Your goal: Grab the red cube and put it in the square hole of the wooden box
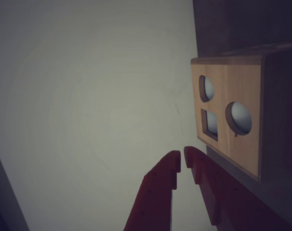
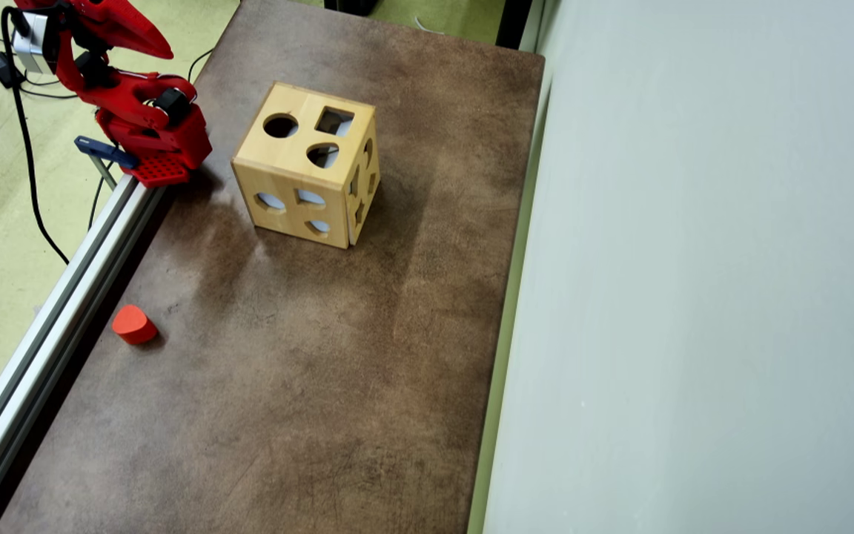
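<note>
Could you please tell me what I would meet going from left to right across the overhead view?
Red arm base and orange-red rounded block on the brown table → wooden box → pale wall. The base and block overlap in left-right position, the block lower in the picture. No red cube shows.

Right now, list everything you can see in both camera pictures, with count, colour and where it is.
wooden box: one, pale wood, upright at the far middle of the table in the overhead view; shaped cutouts in its faces.
square hole: one, dark, in the box's top face beside a round cutout.
rounded block: one, orange-red, near the table's left edge in the overhead view.
red cube: none visible in either view.
table: one, mottled brown.
metal rail: one, silver, along the table's left edge.
cables: black, on the green floor.
arm: one, red, at the far left corner.
gripper: one, red, fingertips close together, holding nothing.
</note>
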